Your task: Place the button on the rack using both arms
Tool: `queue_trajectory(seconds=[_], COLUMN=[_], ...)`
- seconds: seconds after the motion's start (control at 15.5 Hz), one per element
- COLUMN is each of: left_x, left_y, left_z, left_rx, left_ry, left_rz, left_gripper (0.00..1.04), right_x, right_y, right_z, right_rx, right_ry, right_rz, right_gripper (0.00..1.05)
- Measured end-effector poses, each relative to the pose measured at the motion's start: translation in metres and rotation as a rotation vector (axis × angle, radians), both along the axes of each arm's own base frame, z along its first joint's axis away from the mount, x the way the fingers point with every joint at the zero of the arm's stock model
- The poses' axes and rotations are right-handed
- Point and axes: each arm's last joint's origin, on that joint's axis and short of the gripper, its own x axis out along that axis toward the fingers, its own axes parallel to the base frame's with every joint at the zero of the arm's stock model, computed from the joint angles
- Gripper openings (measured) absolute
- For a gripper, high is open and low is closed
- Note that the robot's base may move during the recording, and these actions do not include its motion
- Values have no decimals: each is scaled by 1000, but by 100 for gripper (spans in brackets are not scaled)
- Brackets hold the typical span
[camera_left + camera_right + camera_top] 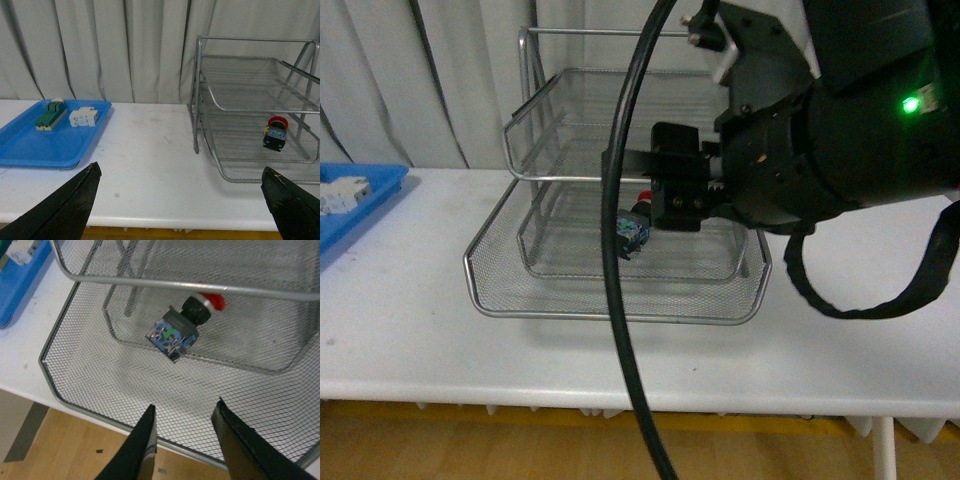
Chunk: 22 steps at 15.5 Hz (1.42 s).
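Note:
The button [634, 226], a red cap on a dark blue-black body, lies tilted on a lower shelf of the silver wire-mesh rack [490, 290]. It also shows in the left wrist view [275, 134] and in the right wrist view [181, 331]. My right gripper [184, 412] is open and empty, above the rack's front part, apart from the button. The right arm [840, 130] fills the upper right of the front view. My left gripper [180, 180] is wide open and empty in front of the white table's near edge.
A flat blue tray [30, 150] holds a green block [50, 114] and a white block [83, 117], left of the rack; it also shows in the front view [370, 195]. A black cable [620, 260] hangs in front. White curtains stand behind the white table [410, 340].

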Motion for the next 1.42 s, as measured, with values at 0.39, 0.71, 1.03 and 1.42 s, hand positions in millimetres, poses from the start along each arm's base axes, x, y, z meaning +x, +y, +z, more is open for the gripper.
queue_trajectory(seconds=[0.39, 0.71, 1.03, 1.42], left_x=[0, 0, 0, 0], left_y=[0, 0, 0, 0], left_z=[0, 0, 0, 0], left_rx=[0, 0, 0, 0], left_ry=[0, 0, 0, 0], left_rz=[0, 0, 0, 0], left_gripper=[98, 98, 98, 98], right_x=[-20, -26, -12, 11], right_y=[21, 25, 28, 17], right_z=[-49, -84, -88, -81], right_rx=[40, 28, 13, -13], right_ry=[209, 303, 302, 299], right_rz=[74, 69, 34, -20], right_gripper=[2, 2, 2, 2])
